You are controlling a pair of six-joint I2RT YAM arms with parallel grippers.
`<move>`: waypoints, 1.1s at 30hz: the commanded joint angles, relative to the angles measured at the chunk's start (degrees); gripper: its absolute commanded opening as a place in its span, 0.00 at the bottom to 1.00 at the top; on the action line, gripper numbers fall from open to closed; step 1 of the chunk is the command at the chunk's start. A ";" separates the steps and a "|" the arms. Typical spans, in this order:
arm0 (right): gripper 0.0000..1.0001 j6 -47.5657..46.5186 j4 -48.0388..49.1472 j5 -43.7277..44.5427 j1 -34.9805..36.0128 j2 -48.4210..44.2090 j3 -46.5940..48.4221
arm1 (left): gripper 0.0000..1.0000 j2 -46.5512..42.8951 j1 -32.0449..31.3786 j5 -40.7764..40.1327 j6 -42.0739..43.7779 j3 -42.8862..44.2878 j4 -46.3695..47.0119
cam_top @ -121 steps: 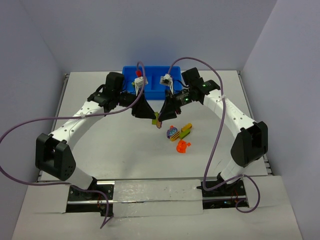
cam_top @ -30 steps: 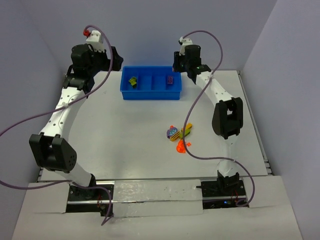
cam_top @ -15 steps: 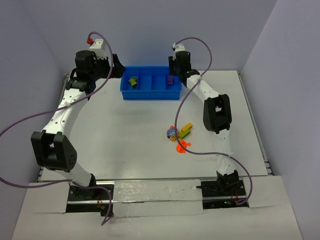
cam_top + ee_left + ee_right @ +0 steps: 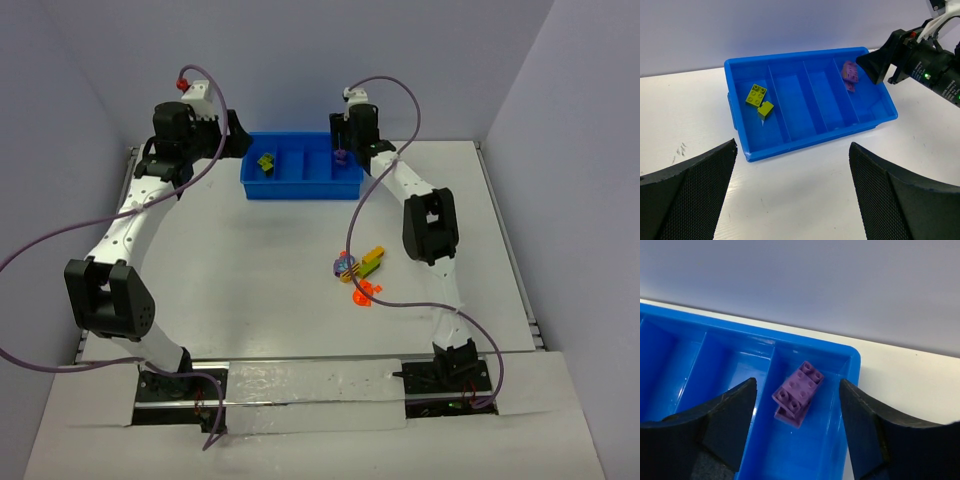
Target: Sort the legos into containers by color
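While the left tool (image 4: 792,146) and the right tool (image 4: 797,382) stand open and empty, the legos (image 4: 358,270) on the table (image 4: 250,290) look light, stiff and slick, best pinched across flat sides.

Robotics lab test cell: a white bench (image 4: 250,270) boxed in by plain lavender-grey walls (image 4: 300,60), with a cabled left arm (image 4: 125,225) and right arm (image 4: 430,225) bolted at its near edge.
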 commanded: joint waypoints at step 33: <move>0.94 -12.61 -24.34 -22.27 3.22 -58.08 -55.48 | 0.97 -8.67 -1.43 21.62 3.68 -14.53 2.90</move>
